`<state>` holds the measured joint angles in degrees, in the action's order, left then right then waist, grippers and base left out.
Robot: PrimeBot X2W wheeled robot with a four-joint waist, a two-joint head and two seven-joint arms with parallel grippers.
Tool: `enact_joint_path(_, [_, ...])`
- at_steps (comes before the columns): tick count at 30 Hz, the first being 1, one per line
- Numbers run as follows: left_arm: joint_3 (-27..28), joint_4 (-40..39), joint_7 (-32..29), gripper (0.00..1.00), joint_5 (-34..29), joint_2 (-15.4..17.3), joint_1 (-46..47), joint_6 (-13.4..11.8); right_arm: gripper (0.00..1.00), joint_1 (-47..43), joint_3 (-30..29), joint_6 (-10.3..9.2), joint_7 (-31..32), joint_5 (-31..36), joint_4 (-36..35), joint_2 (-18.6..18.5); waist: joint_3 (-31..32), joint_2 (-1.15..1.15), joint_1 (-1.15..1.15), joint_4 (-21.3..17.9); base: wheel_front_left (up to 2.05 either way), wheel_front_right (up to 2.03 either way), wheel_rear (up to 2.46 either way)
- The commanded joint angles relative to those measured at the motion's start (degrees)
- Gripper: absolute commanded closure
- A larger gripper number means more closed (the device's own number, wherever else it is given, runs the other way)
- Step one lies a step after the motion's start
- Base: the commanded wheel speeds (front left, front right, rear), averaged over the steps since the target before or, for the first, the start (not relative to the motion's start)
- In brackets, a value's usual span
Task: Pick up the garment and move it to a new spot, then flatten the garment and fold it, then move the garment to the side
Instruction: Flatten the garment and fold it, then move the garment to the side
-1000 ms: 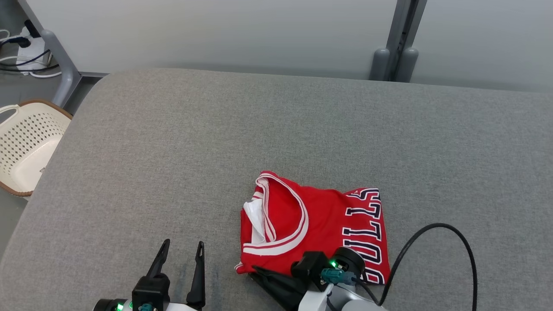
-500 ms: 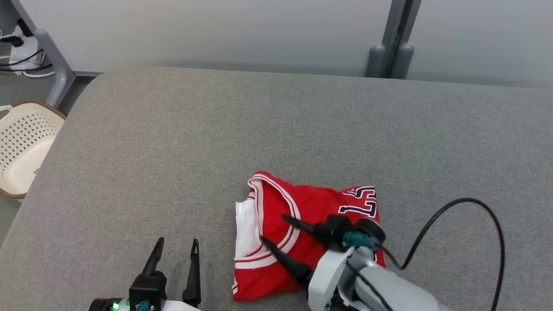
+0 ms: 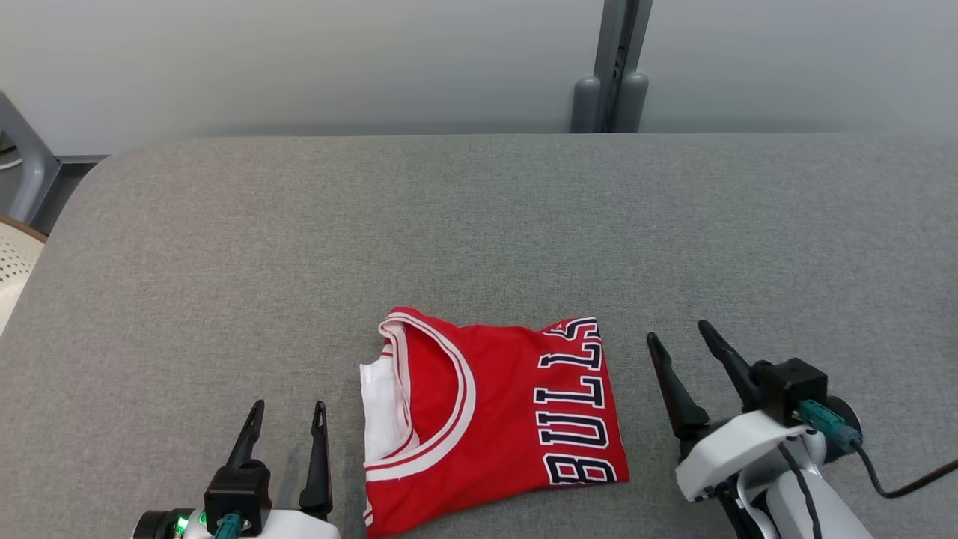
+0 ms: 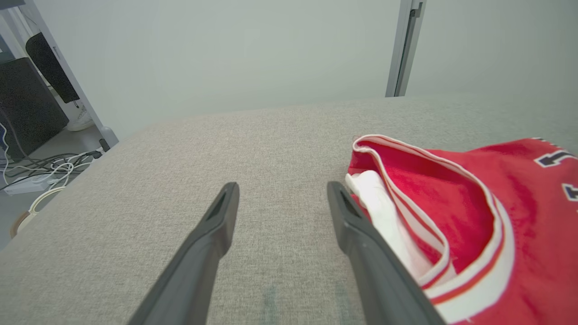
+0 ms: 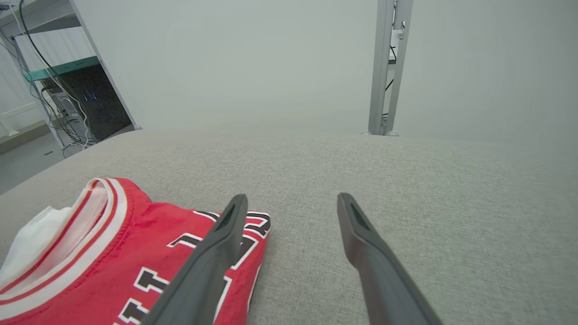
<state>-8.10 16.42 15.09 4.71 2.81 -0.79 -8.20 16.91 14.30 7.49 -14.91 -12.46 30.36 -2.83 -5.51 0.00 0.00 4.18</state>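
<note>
Right of the garment (image 3: 486,419), on its near side, the right gripper (image 3: 677,331) now stands off the cloth with its two dark fingers spread wide and nothing between them; a second ago it was pressed shut low at the garment's near edge, and half a second ago it hung over the red cloth with its fingers parting, so it has let go and drawn away; the head view has swung too, so the garment's shift across the picture is mostly the camera's; in the right wrist view one finger crosses in front of the lettered corner, yet the head view shows a strip of grey between them, so they are apart; left of the garment's near corner the left gripper (image 3: 289,406) is likewise spread, holds nothing, and sits just beside the white inner layer; the garment lies in a compact folded rectangle, collar to its left, BULLS lettering along its right edge; by my reading the fold is done and released, and only the move to the side may remain; beyond it stretches the grey padded surface (image 3: 479,224); farther still a grey post (image 3: 614,75) rises.
</note>
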Motion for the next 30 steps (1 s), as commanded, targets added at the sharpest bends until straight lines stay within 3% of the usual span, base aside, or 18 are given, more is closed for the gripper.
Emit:
enact_joint_path(1, [0.3,-0.1,0.0,0.00,-0.4,0.2,0.6,-0.2,0.00,-1.0,-1.0,0.00,-0.3,0.4,-0.4,-0.2,0.2,0.00,0.00,-0.6,0.00,0.00,0.00])
enact_joint_path(12, [3.3,0.3,0.0,0.00,-0.8,0.2,-0.8,0.4,0.00,-7.0,-9.3,0.00,-0.3,2.8,-3.6,-0.2,1.9,0.00,0.00,-3.3,0.00,0.00,0.00])
enact_joint_path(30, [6.9,1.8,0.0,0.00,-1.3,0.2,-4.0,1.9,0.00,-10.7,-9.9,0.00,-0.4,0.8,-6.0,-0.2,6.6,0.00,0.00,-5.2,0.00,0.00,0.00])
